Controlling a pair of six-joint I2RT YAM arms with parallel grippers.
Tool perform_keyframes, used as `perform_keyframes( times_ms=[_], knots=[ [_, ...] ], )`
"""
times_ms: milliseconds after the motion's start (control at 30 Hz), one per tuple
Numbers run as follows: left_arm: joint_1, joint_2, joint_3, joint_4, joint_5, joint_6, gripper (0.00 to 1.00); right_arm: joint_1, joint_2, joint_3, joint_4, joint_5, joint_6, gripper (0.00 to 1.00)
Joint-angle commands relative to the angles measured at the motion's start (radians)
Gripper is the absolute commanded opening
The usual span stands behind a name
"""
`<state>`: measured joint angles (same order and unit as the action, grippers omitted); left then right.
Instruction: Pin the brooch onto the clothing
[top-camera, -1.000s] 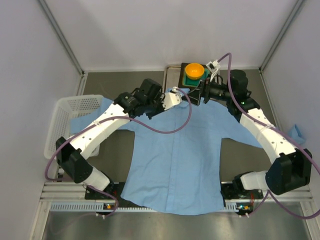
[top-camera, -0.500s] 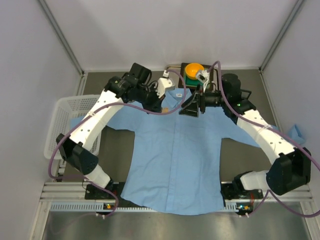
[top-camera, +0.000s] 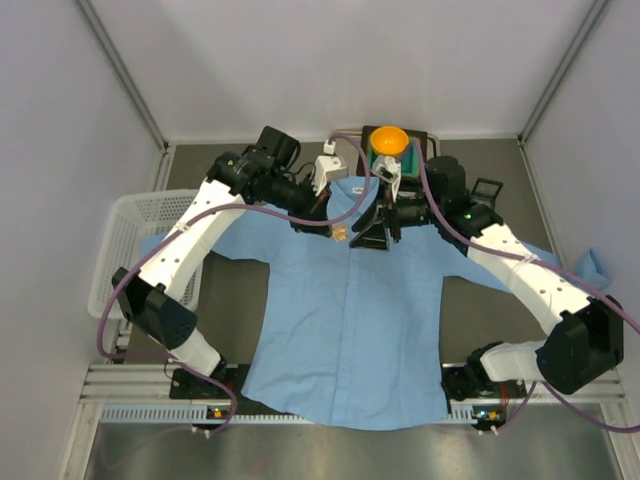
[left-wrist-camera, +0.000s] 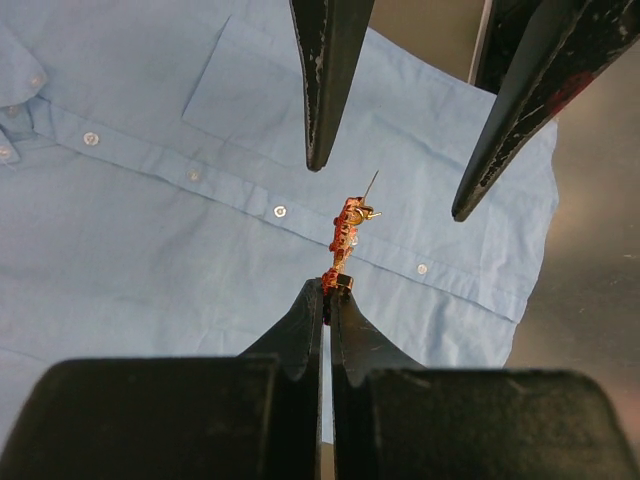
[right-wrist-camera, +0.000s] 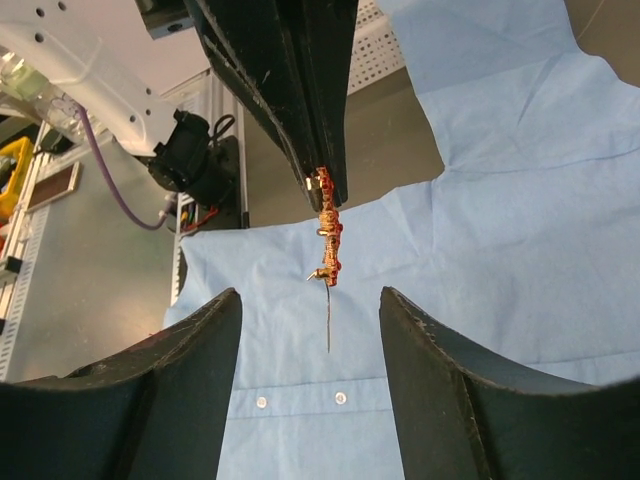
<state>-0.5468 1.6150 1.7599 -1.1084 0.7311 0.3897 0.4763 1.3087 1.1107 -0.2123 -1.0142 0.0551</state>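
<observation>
The light blue shirt lies flat, front up, collar at the far side. My left gripper is shut on one end of the tiny red-orange brooch and holds it above the shirt's button placket. The brooch's pin needle is swung open and points at my right gripper. My right gripper is open, its fingers either side of the needle without touching the brooch. In the top view the brooch hangs between the left gripper and right gripper, just below the collar.
An orange bowl sits on a green block behind the collar. A white basket stands at the left, under the shirt's sleeve. A small blue cloth lies at the right edge. Grey walls enclose the table.
The right gripper has moved left and nearer over the collar area, up to the left gripper. The left arm has drawn back from the collar; the brooch now shows between the two grippers.
</observation>
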Motion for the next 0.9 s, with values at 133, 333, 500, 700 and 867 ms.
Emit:
perform_keyframes(
  times_ms=[133, 333, 500, 700, 867],
  knots=[
    [0.013, -0.029, 0.035, -0.004, 0.132, -0.012, 0.0, 0.034, -0.031, 0.034, -0.012, 0.015, -0.103, 0.5],
    [0.013, -0.03, 0.03, -0.011, 0.174, -0.006, 0.0, 0.051, -0.031, 0.04, -0.016, 0.046, -0.132, 0.49],
    [0.012, -0.03, 0.03, -0.021, 0.197, 0.008, 0.0, 0.053, -0.026, 0.046, -0.016, 0.045, -0.13, 0.39],
    [0.01, -0.027, 0.03, -0.025, 0.199, 0.021, 0.0, 0.053, -0.029, 0.052, -0.016, 0.028, -0.117, 0.37],
    [0.01, -0.024, 0.029, -0.028, 0.194, 0.032, 0.0, 0.051, -0.032, 0.06, -0.015, 0.009, -0.107, 0.4]
  ],
)
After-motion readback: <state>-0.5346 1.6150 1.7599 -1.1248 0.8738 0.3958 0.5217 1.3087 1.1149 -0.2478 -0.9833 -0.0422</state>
